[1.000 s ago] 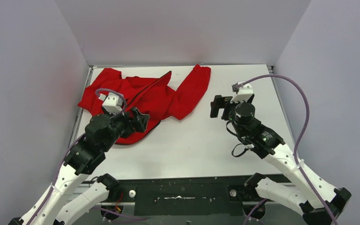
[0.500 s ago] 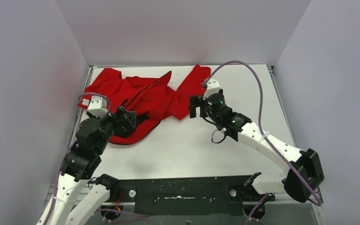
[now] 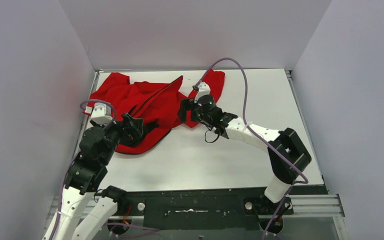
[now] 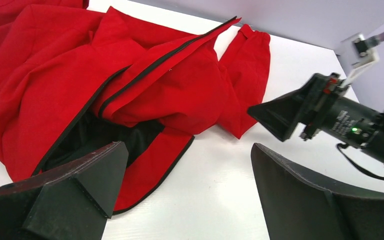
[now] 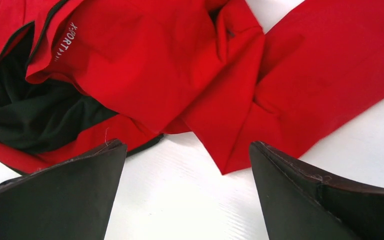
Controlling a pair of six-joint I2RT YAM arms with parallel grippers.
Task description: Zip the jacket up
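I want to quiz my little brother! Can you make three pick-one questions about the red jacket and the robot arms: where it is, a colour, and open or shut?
1. Where on the table does the jacket lie?
A. far left part
B. near right corner
C. hanging off the near edge
2. What colour is the jacket's lining?
A. white
B. black
C. yellow
3. How is the right gripper?
A. open, holding nothing
B. shut on a sleeve
C. shut on a cable
Answers: 1 A, the top view shows the red cloth by the far left corner; 2 B, dark cloth shows inside the open front; 3 A, its wrist view shows both fingers wide apart with only table and jacket beyond.
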